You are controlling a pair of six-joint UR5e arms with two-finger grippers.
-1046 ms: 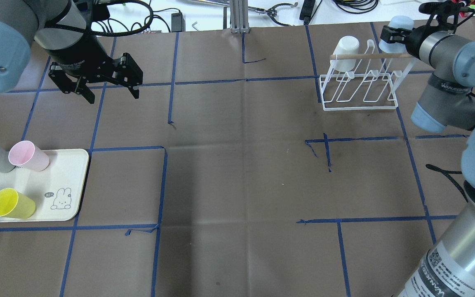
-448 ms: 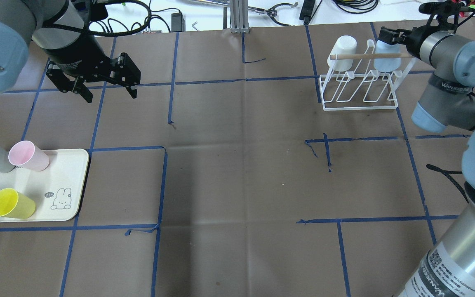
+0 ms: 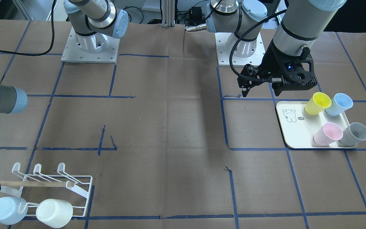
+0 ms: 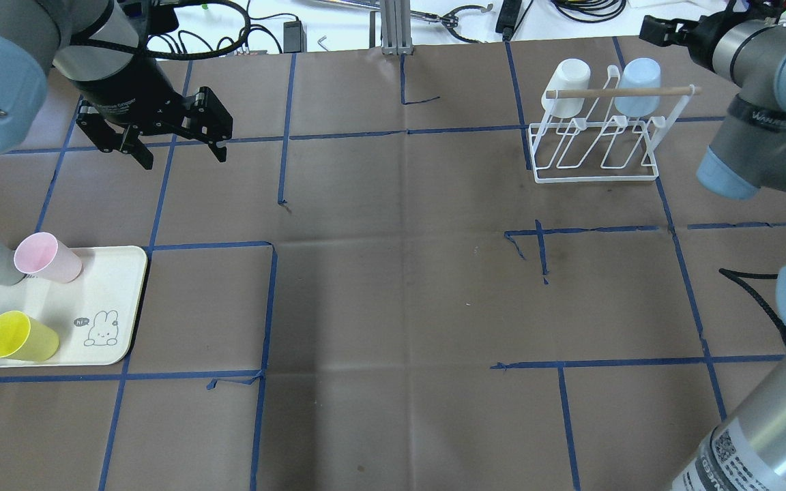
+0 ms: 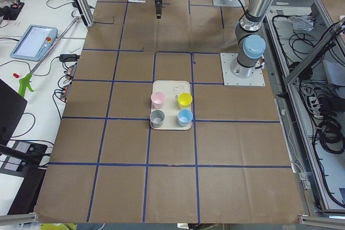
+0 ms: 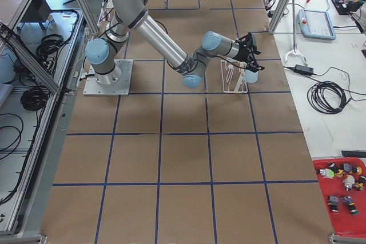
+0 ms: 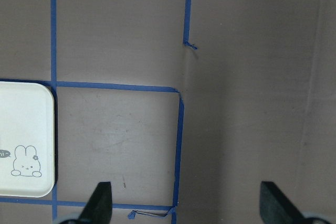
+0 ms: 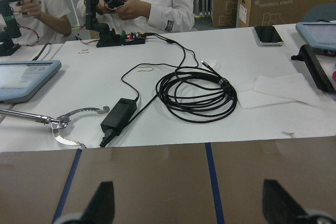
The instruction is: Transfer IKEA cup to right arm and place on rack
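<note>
Blue cup point(image 4: 638, 75) now free on rack point(image 4: 598, 179); right fingers point(image 8: 102, 203) apart, clear of it; left fingers point(image 7: 100, 200) apart.

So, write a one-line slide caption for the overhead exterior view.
Blue cup and white cup inverted on the rack; right gripper open, clear of them.

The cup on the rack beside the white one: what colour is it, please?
Pale blue cup, clearest in the overhead exterior view.
</note>
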